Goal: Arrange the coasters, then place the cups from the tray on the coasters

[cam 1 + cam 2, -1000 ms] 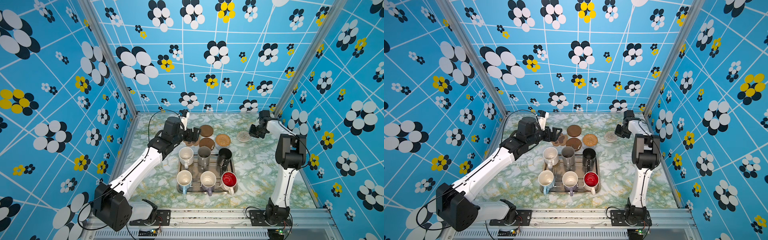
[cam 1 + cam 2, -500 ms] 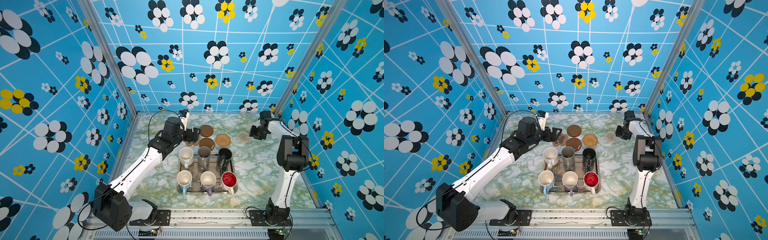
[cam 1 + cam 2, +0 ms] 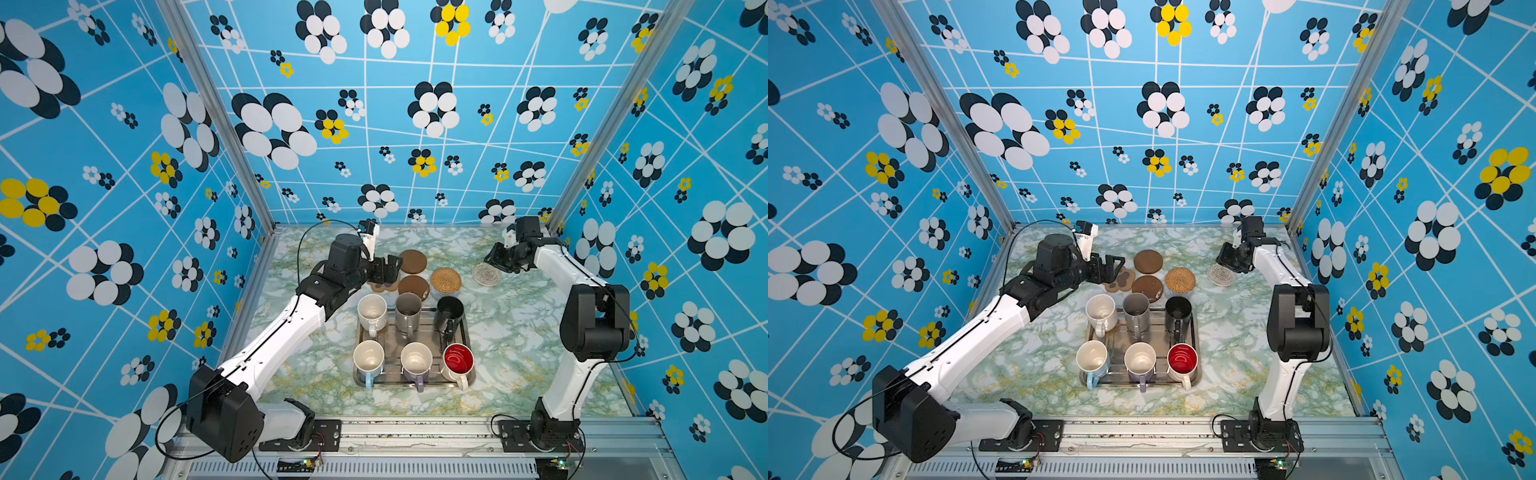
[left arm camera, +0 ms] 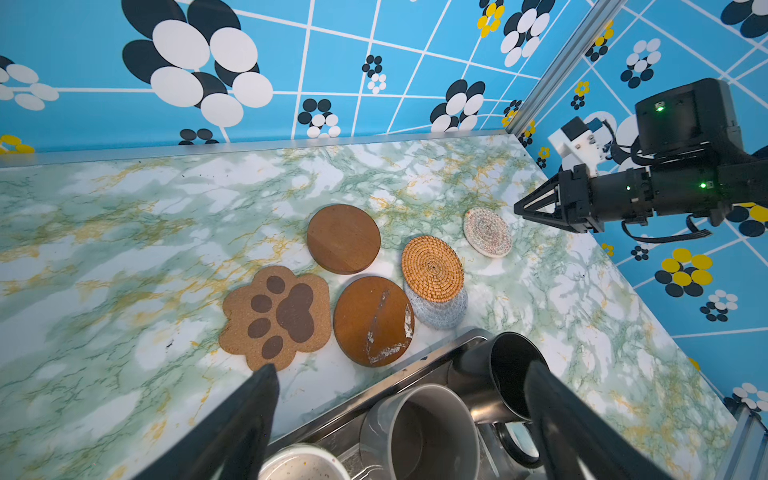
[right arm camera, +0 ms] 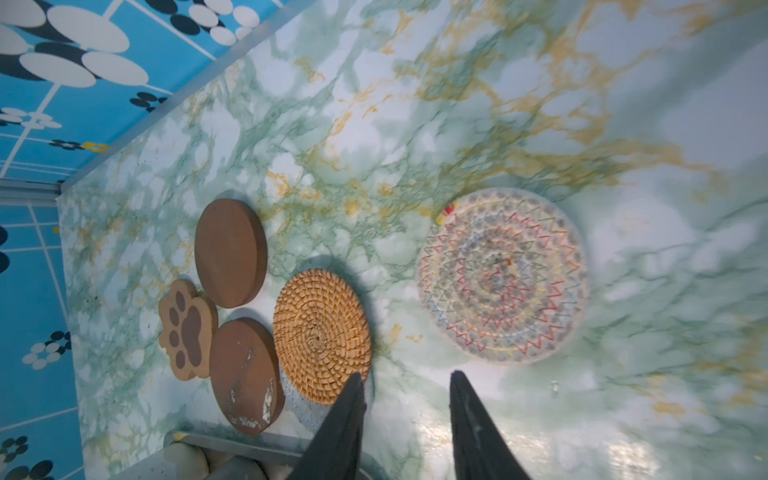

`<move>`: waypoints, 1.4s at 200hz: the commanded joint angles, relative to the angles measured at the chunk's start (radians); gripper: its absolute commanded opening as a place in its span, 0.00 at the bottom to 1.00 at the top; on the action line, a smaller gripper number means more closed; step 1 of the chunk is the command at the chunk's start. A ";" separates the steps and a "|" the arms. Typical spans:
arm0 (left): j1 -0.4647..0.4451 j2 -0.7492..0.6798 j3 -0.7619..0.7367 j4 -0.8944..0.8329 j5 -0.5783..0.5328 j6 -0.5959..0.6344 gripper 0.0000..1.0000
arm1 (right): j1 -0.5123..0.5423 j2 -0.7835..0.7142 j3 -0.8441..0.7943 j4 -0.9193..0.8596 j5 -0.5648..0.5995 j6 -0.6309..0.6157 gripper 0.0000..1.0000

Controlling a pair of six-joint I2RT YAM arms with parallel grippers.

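Behind the tray (image 3: 436,384) lie a paw coaster (image 4: 276,318), two round brown coasters (image 4: 343,238) (image 4: 372,321) and a rattan coaster (image 4: 432,268) resting on a grey woven one (image 4: 440,311). A white woven coaster (image 5: 503,274) lies alone to the right, flat on the table. My right gripper (image 5: 405,382) hovers open just beside it, holding nothing. My left gripper (image 3: 392,268) stands wide open and empty above the paw coaster. Several cups stand in the tray, among them cream (image 3: 371,309), tall grey (image 3: 408,305), tall black (image 3: 449,309) and red-inside (image 3: 457,358).
The marble-patterned table (image 3: 519,353) is walled by blue flowered panels on three sides. The back row of cups stands close to the near brown coaster. The right arm's elbow (image 3: 594,324) rises over the table's right side.
My right gripper's jaws have parted, and the white woven coaster lies free on the table. The left arm has not moved.
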 commanded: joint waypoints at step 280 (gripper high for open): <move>-0.010 -0.005 0.007 0.001 -0.028 -0.009 0.94 | 0.126 0.267 0.004 0.148 -0.207 0.142 0.28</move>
